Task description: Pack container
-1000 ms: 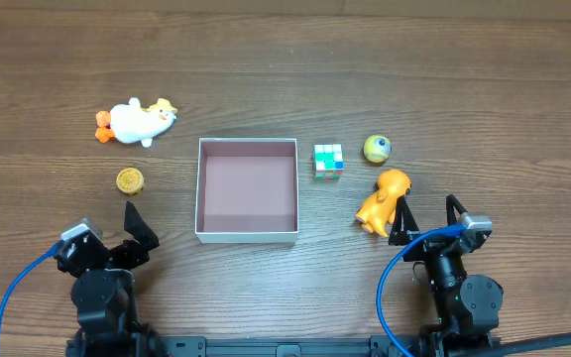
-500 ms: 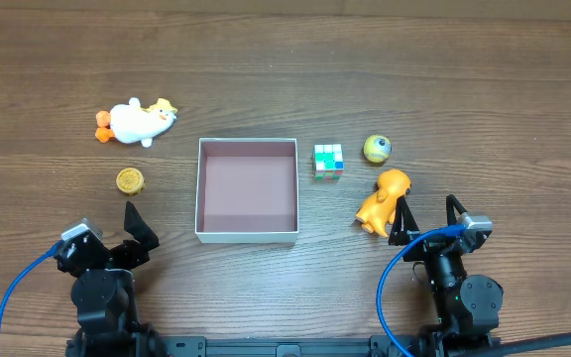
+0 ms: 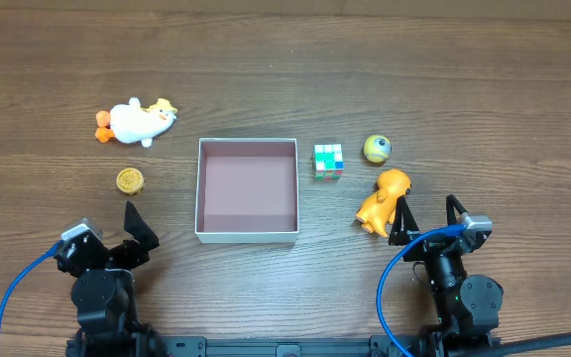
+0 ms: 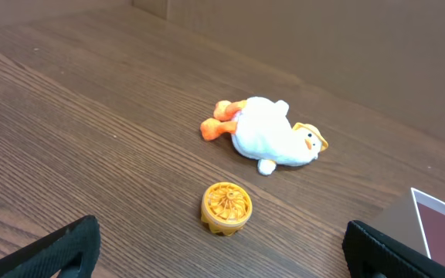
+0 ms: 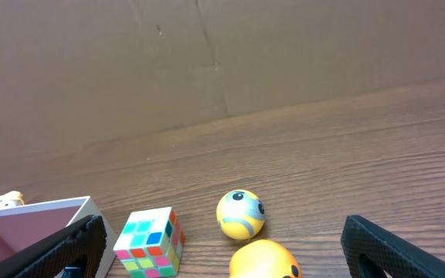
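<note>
The container (image 3: 247, 232), a shallow white-walled box with a mauve inside, sits empty at the table's middle; its corner shows in the left wrist view (image 4: 439, 216) and the right wrist view (image 5: 45, 218). A white plush duck (image 3: 139, 121) (image 4: 273, 133) and a small orange disc (image 3: 130, 180) (image 4: 226, 207) lie to its left. A colourful cube (image 3: 328, 160) (image 5: 149, 240), a yellow ball (image 3: 377, 149) (image 5: 240, 214) and an orange toy figure (image 3: 382, 201) (image 5: 265, 260) lie to its right. My left gripper (image 3: 124, 235) (image 4: 222, 251) is open and empty, near the disc. My right gripper (image 3: 427, 220) (image 5: 222, 251) is open and empty, beside the orange figure.
A brown cardboard wall (image 5: 207, 54) stands behind the table's far edge. Blue cables (image 3: 8, 297) loop from both grippers at the front edge.
</note>
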Available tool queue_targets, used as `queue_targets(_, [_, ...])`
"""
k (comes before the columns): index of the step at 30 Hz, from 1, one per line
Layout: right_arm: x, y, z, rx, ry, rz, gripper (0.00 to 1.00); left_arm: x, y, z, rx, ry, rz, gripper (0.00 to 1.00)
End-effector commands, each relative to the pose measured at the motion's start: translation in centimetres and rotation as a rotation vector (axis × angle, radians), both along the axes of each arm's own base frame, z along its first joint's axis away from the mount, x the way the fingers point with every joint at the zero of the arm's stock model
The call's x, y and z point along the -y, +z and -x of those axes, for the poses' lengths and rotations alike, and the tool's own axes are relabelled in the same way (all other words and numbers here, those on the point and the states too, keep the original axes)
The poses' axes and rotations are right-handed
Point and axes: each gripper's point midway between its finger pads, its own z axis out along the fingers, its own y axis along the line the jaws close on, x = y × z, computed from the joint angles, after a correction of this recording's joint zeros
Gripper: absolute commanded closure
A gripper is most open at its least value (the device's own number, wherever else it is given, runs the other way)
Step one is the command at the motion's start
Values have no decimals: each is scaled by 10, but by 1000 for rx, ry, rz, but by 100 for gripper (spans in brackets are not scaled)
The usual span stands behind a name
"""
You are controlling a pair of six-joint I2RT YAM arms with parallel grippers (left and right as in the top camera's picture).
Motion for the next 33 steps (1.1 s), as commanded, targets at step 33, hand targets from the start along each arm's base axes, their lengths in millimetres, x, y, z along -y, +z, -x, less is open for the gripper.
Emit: queue_targets(33, [-62,0,-78,-1035,382,-39,0,2,-2,-1,-3,-20,-17,0])
